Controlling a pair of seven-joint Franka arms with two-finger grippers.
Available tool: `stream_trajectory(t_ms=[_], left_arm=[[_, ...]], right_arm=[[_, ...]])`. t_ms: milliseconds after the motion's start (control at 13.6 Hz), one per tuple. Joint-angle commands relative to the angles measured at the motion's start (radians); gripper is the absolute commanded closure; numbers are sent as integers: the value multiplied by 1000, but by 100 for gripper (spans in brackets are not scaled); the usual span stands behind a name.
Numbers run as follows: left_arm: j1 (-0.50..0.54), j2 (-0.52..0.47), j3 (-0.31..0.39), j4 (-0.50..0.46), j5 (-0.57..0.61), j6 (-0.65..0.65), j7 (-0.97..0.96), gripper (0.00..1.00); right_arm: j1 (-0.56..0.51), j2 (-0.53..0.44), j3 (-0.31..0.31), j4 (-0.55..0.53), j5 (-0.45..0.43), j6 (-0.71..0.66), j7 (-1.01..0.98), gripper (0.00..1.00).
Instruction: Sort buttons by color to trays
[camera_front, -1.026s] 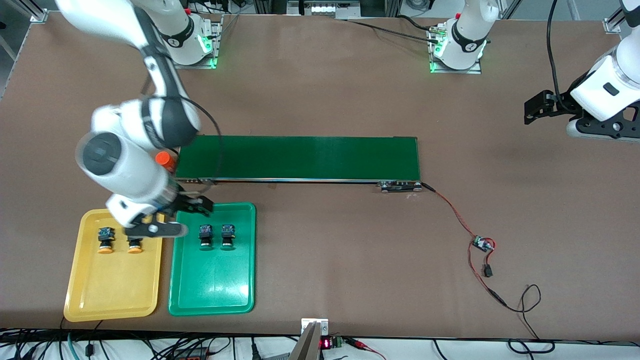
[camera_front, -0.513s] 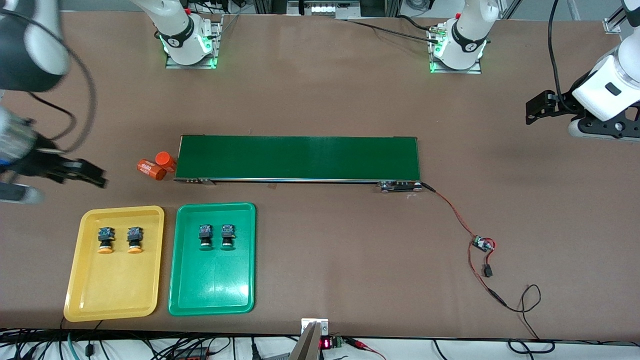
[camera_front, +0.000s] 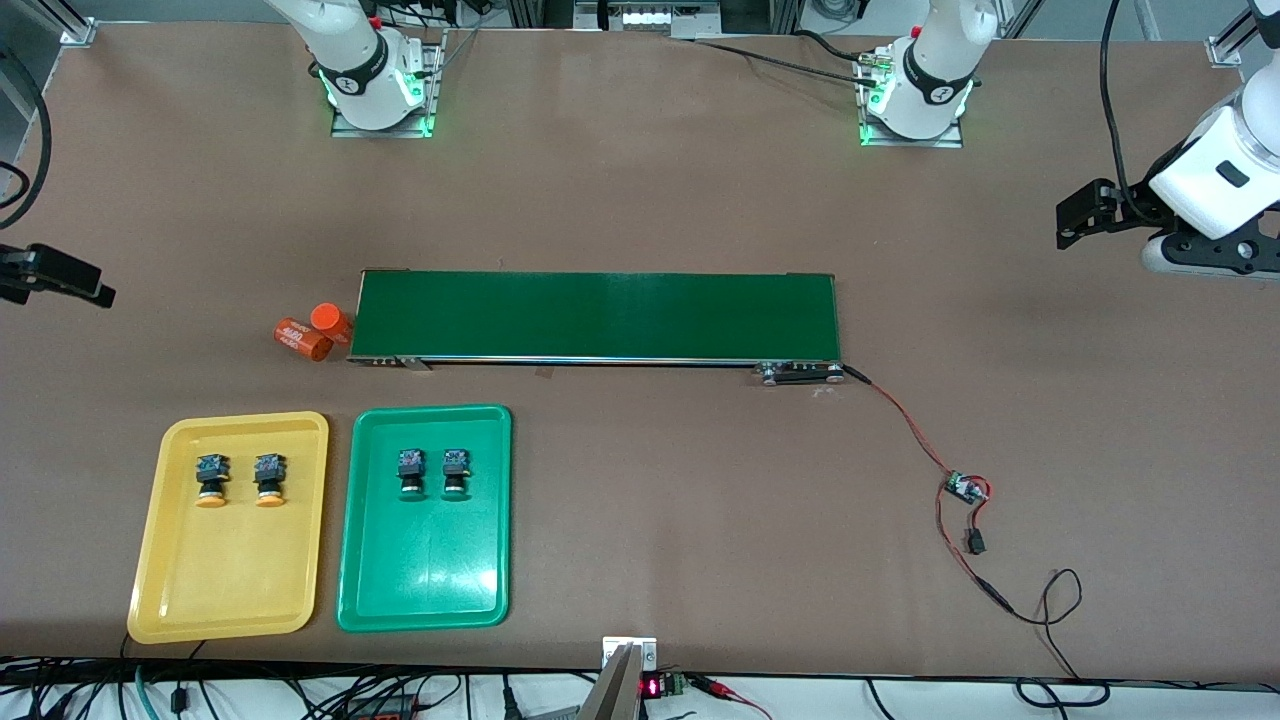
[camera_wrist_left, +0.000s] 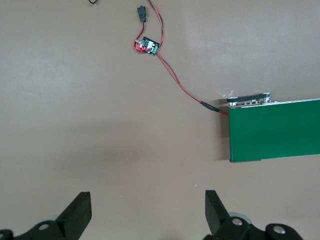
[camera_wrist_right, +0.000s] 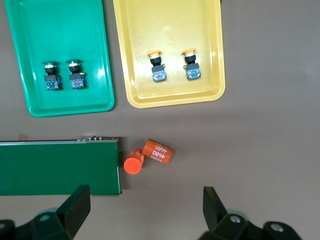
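Observation:
Two yellow-orange buttons (camera_front: 210, 478) (camera_front: 269, 478) lie side by side in the yellow tray (camera_front: 228, 600). Two green buttons (camera_front: 410, 472) (camera_front: 456, 472) lie in the green tray (camera_front: 425, 590) beside it. The right wrist view shows both trays, the yellow tray (camera_wrist_right: 170, 25) and the green tray (camera_wrist_right: 30, 30), each with its pair of buttons (camera_wrist_right: 157, 67) (camera_wrist_right: 51, 77). My right gripper (camera_front: 95, 290) (camera_wrist_right: 145, 200) hangs open and empty, high over bare table at the right arm's end. At the left arm's end my left gripper (camera_front: 1075, 215) (camera_wrist_left: 148, 200) waits open over bare table.
A long dark-green conveyor belt (camera_front: 595, 315) runs across the middle of the table. Two orange cylinders (camera_front: 305, 338) lie at its end toward the right arm. A red-and-black wire with a small circuit board (camera_front: 965, 488) trails from its other end.
My right arm rose from the yellow tray and swung out toward the table's edge at its own end. The buttons stayed put. The left arm barely moved.

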Motion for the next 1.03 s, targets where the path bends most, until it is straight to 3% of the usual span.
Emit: stream_trajectory(t_ms=[0,440,733,953], left_arm=[[-8,7,-2,28,28,-22,9,0],[-3,5,-24,28,26,-24,9,0],[1,7,-25,28,26,-24,8,0],[6,7,-23,27,26,-24,11,0]], right_arm=[[157,-37,-142,-34,-6,-5,-9,0],[193,-58,-157,-57,-12,3,21,0],[198,-158,-155,-192,-45,72,21,0],[198,-184,-154,-197,-46,43,43,0]])
